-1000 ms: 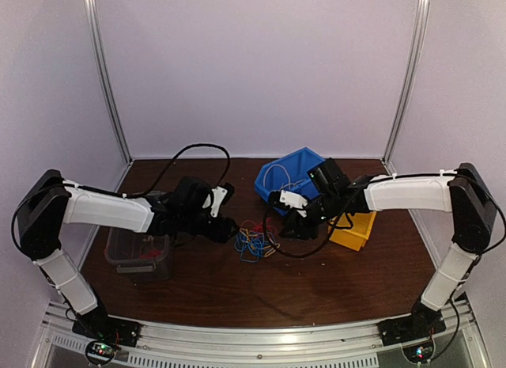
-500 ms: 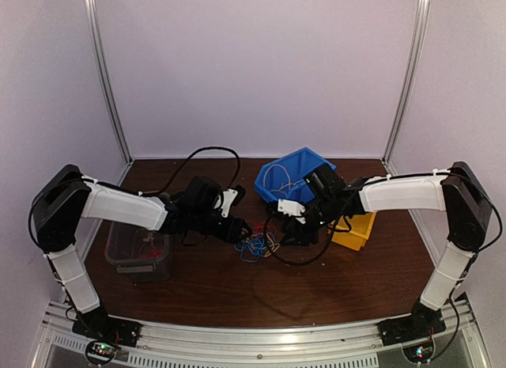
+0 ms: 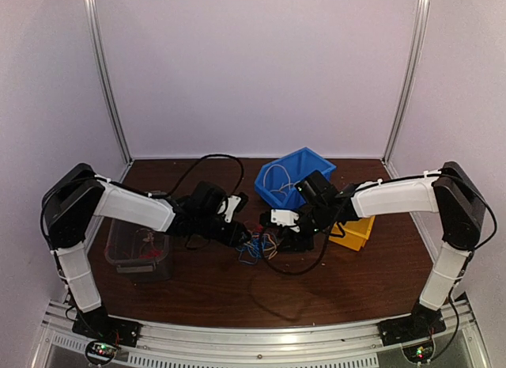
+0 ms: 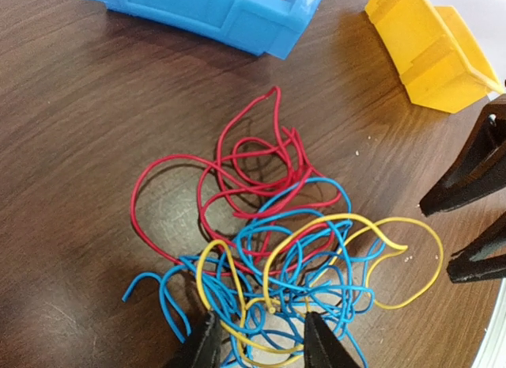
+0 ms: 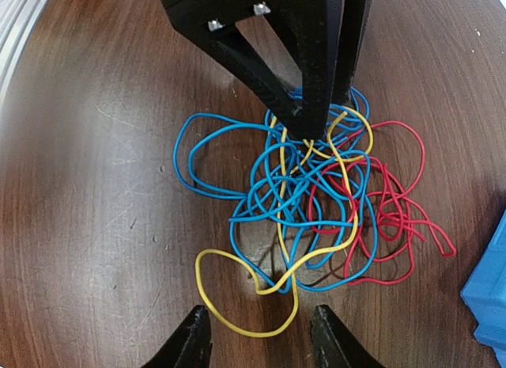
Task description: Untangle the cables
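The cables (image 3: 257, 245) lie in a tangled heap of red, blue and yellow wires on the brown table, between the two grippers. My left gripper (image 3: 242, 238) is open at the heap's left edge; in the left wrist view (image 4: 258, 344) its fingers straddle blue and yellow strands of the cables (image 4: 277, 249). My right gripper (image 3: 285, 240) is open at the heap's right side; in the right wrist view (image 5: 258, 336) its fingers straddle a yellow loop of the cables (image 5: 308, 202). A white wire (image 3: 277, 178) lies in the blue bin.
A blue bin (image 3: 304, 166) stands behind the heap, a yellow bin (image 3: 357, 232) to its right under the right arm. A clear box (image 3: 130, 257) with red wire inside stands at the left. Thick black arm cables loop over the table.
Both grippers have moved lower at the heap, the left one also slightly to the right. The heap has not visibly shifted.
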### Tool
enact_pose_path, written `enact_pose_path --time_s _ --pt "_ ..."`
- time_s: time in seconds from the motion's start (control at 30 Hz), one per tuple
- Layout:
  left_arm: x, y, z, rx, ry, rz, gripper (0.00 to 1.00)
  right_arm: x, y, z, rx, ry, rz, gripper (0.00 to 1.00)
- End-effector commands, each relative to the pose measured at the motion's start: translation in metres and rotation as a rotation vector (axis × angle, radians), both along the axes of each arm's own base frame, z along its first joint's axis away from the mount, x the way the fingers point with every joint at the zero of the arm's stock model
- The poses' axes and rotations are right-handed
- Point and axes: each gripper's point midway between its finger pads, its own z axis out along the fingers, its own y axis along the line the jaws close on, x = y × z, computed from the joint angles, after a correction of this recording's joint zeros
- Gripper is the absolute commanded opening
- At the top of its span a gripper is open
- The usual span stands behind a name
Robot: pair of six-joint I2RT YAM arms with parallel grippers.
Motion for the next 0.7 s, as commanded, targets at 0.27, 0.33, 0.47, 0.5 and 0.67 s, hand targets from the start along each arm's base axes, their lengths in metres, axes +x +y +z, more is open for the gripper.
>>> enact_pose_path --time_s 0.27,0.33,0.47,0.5,0.67 --pt "0.012 -0.015 0.01 -0.05 -0.029 -0.006 0.34 -0.002 -0.003 -0.017 -0.057 -0.029 0.019 0.44" --pt "0.012 -0.015 0.01 -0.05 -0.03 -0.006 0.34 0.0 -0.004 -0.017 -0.061 -0.035 0.012 0.35" --pt "0.013 -0.014 0.01 -0.046 -0.032 -0.002 0.34 -0.001 -0.005 -0.016 -0.059 -0.037 0.009 0.27" --pt "0.013 -0.014 0.009 -0.044 -0.032 -0.001 0.34 -0.002 -0.006 -0.016 -0.061 -0.035 0.009 0.27" --pt "0.013 -0.013 0.009 -0.04 -0.034 -0.001 0.33 -0.012 -0.009 -0.017 -0.067 -0.011 0.053 0.36"
